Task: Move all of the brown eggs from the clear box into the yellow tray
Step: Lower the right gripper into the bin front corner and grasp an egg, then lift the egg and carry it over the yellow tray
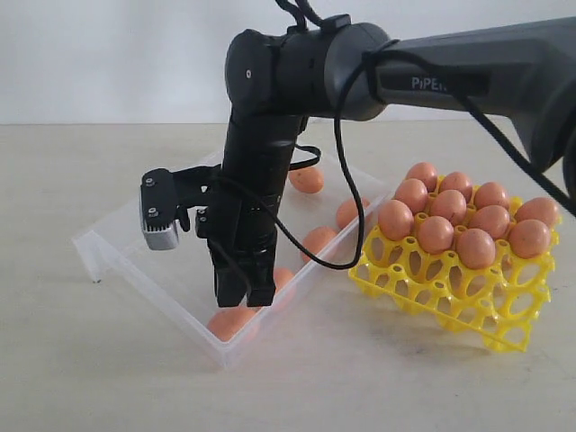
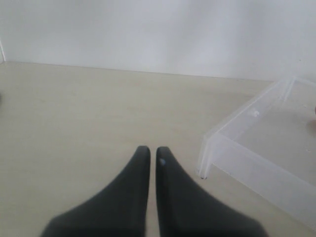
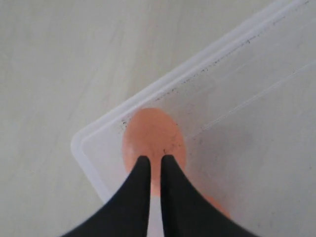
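The right tool (image 1: 245,299), pressed together, is hiding part of one brown egg (image 1: 229,322) lying in the 6 o'clock corner of the clear box (image 1: 126,247), long axis running roughly 8-to-2. The left tool (image 2: 152,153) is hovering pressed together above the desk (image 2: 74,108).

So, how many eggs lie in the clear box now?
5 eggs in the box: one by the far wall, one by the right wall, one mid-box, one partly behind the right gripper, one in the near corner. The arm may hide more.
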